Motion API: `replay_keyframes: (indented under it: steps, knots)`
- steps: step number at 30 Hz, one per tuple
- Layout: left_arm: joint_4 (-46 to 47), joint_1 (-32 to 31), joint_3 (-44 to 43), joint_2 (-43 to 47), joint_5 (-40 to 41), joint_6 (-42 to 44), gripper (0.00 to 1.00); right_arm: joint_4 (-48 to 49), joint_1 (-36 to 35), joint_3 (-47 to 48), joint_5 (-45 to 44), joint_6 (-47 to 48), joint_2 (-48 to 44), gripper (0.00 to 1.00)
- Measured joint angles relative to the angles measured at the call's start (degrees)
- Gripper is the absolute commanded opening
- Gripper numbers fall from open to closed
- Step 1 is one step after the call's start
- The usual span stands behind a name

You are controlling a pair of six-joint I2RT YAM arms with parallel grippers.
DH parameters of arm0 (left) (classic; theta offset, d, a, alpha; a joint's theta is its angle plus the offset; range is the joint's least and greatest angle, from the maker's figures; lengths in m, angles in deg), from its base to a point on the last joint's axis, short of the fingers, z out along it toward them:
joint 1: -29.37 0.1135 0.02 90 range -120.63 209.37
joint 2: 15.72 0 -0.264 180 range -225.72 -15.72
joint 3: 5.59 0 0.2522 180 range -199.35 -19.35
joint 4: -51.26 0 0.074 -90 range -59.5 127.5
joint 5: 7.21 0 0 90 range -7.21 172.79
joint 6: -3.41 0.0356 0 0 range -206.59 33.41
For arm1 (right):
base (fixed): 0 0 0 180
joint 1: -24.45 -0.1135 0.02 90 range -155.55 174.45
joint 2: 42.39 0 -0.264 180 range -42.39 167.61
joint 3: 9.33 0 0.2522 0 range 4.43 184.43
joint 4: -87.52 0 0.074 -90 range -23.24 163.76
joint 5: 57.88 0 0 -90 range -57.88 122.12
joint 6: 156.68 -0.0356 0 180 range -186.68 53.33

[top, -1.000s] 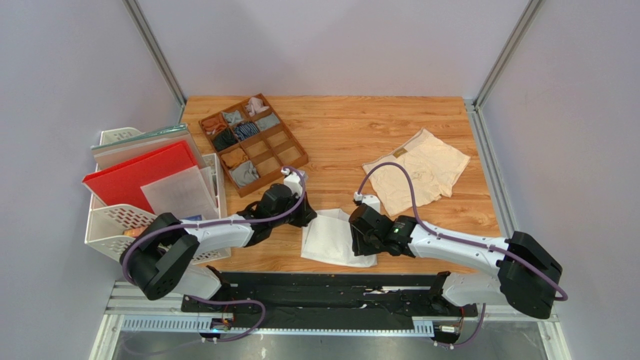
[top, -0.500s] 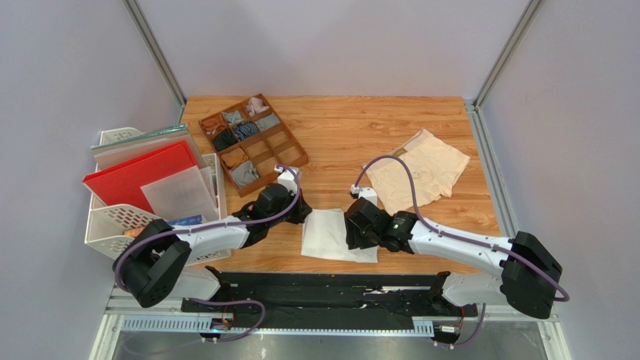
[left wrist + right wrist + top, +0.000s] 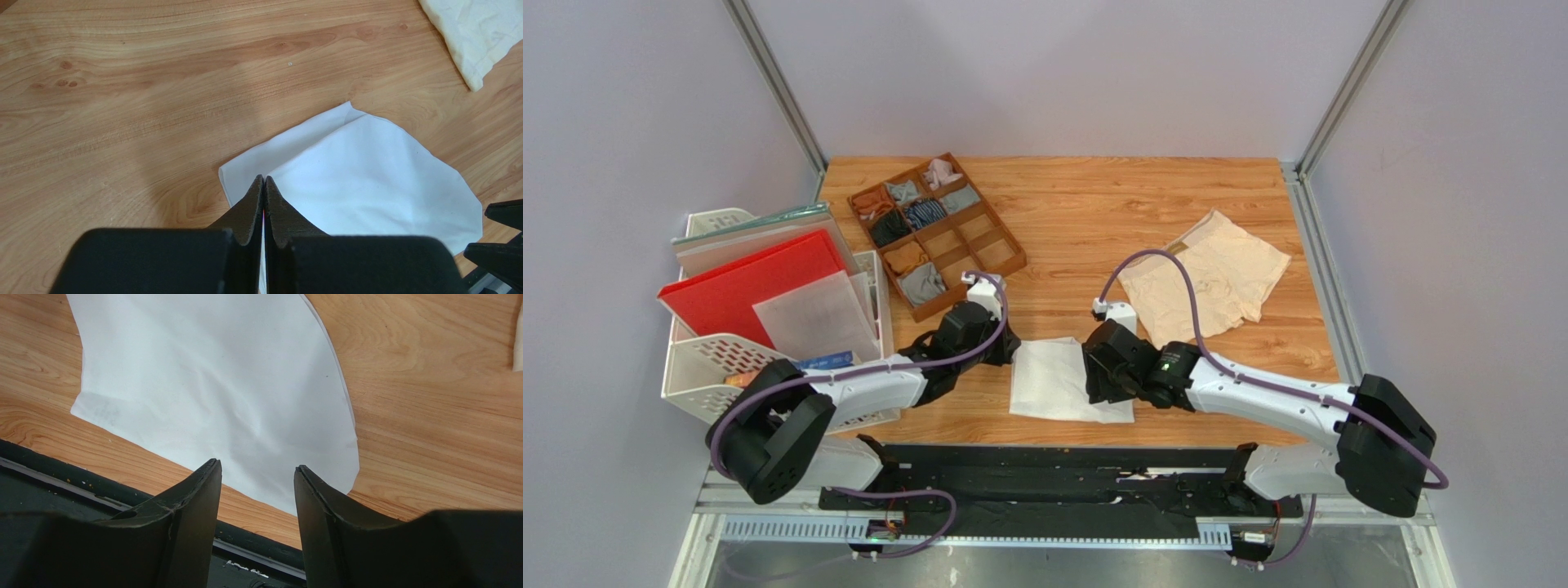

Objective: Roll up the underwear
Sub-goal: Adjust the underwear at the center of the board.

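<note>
From above, the white briefs (image 3: 1069, 380) lie flat near the counter's (image 3: 1075, 221) front edge, and the cream briefs (image 3: 1210, 284) lie spread out, well apart to the right. Left wrist view: the left hand (image 3: 264, 182) is clenched on the white briefs' edge. Right wrist view: the right hand (image 3: 256, 465) is released and poised over their other edge.

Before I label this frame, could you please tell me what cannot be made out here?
- Left wrist view: the shut left fingers cover the edge of the white underwear, so a pinch is unconfirmed.
- Top view: the right arm hides that underwear's right side.
- Left wrist view: the frame corner cuts off the cream underwear.
- Top view: garments in the tray are too small.
</note>
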Motion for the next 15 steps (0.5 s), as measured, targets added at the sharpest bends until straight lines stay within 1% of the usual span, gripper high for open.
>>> replay_keyframes:
  steps: [4,7,11,15]
  knots:
    - [0.0,0.3,0.3,0.0,0.3,0.0,0.00,0.2,0.8,0.0,-0.7,0.2,1.4,0.50]
    - [0.0,0.5,0.4,0.0,0.6,0.1,0.00,0.5,3.3,0.0,-0.9,1.3,2.3,0.48]
    - [0.0,0.7,0.4,-0.2,1.1,0.2,0.00,3.1,7.3,0.5,-0.9,4.0,3.8,0.43]
    - [0.0,0.7,0.4,-0.8,1.5,0.2,0.00,7.2,10.0,3.1,0.0,7.0,8.4,0.41]
